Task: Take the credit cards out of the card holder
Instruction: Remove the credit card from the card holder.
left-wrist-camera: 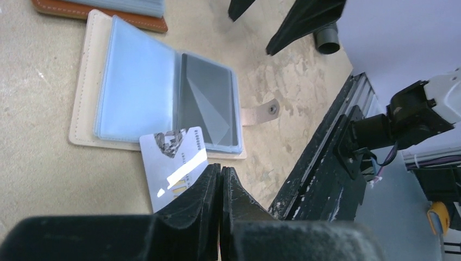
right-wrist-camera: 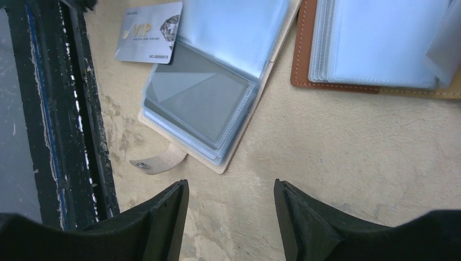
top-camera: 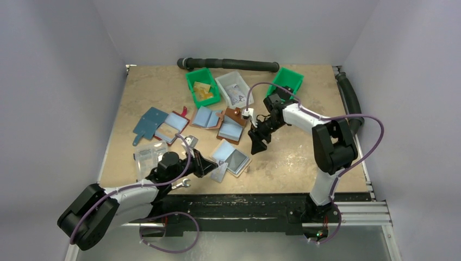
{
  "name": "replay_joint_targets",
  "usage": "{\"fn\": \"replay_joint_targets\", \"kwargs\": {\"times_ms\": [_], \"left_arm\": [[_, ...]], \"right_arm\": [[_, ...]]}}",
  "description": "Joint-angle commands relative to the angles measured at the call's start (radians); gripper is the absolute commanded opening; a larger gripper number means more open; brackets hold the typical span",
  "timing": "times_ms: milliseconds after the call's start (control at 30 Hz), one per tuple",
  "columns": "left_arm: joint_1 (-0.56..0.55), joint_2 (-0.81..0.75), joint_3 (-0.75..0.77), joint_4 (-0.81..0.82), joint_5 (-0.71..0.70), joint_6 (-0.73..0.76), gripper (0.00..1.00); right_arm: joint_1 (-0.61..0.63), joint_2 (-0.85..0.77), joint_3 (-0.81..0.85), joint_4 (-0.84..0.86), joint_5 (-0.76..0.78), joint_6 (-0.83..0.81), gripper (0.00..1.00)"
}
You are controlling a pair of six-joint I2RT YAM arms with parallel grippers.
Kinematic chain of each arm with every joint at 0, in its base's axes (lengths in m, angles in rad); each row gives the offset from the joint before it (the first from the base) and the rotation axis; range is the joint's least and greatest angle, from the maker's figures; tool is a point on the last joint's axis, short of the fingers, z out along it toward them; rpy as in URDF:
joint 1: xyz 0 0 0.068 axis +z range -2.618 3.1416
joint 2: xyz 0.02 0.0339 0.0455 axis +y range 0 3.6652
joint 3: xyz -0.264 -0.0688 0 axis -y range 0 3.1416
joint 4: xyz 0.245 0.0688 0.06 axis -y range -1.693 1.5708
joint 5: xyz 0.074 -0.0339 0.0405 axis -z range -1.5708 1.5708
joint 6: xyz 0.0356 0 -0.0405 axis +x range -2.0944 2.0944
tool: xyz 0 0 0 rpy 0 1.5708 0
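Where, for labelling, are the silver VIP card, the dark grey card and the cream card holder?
silver VIP card (right-wrist-camera: pixel 148 32): right wrist view, face centre.
dark grey card (right-wrist-camera: pixel 202 106): right wrist view, middle, under sleeve.
cream card holder (left-wrist-camera: pixel 81 98): left wrist view, bare cover edge.

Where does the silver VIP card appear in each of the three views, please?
Top external: silver VIP card just below centre.
Left wrist: lower centre.
Right wrist: top left.
Shared landmark: the open card holder, whose edge the card overlaps.

The card holder (top-camera: pixel 234 158) lies open between the left hand (top-camera: pixel 213 167) and the right hand (top-camera: pixel 257 148), a pale card (top-camera: pixel 219 173) beside it.
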Motion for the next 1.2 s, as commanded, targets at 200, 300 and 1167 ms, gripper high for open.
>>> {"fn": "replay_joint_targets", "kwargs": {"times_ms": [200,300,1167], "left_arm": [[0.005,-0.027,0.103,-0.323,-0.142,0.006,0.41],[0.005,-0.027,0.114,-0.360,-0.151,0.018,0.53],[0.008,0.180,0.100,-0.170,-0.105,-0.035,0.61]], "right_arm": [[0.007,-0.101,-0.008,-0.023,-0.097,-0.078,0.65],[0.008,-0.124,-0.018,-0.017,-0.126,-0.085,0.63],[0.344,-0.015,-0.171,0.672,0.039,0.786,0.00]]}}
